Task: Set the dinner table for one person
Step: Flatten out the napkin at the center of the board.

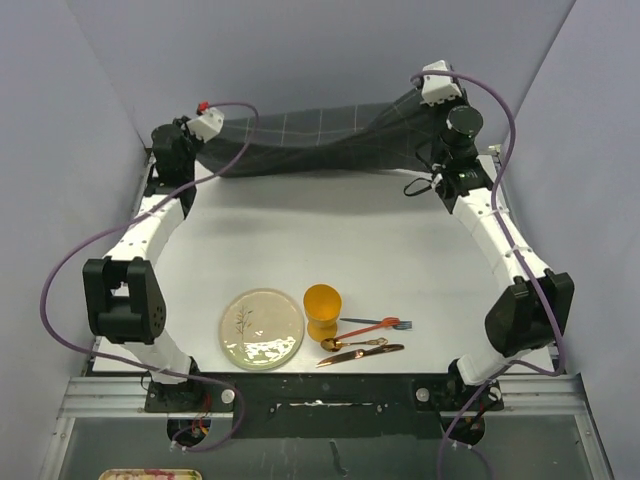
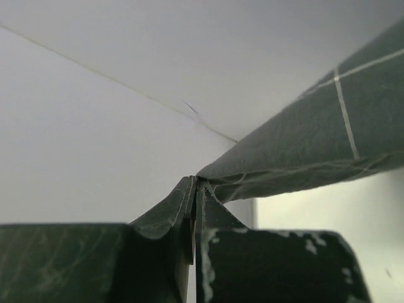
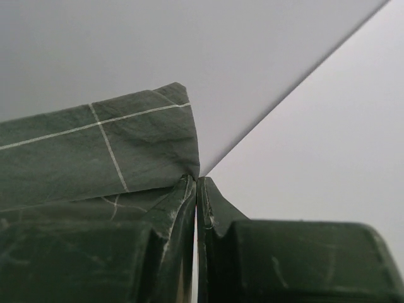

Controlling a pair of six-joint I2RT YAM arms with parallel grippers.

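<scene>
White dinner table (image 1: 330,235); dark cloth (image 1: 300,140) hangs above its 12 o'clock edge.
Jaws of left gripper (image 2: 196,183) and right gripper (image 3: 197,178) pinched tight on cloth corners; arms extended to 10 and 2 o'clock.

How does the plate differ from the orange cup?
The plate is cream, wide and flat, with a dark sprig drawn on it; the orange cup is plain, narrower and stands taller. The plate lies left of the cup, which is nearer the cutlery. Both rest on the dinner table near its front edge.
</scene>
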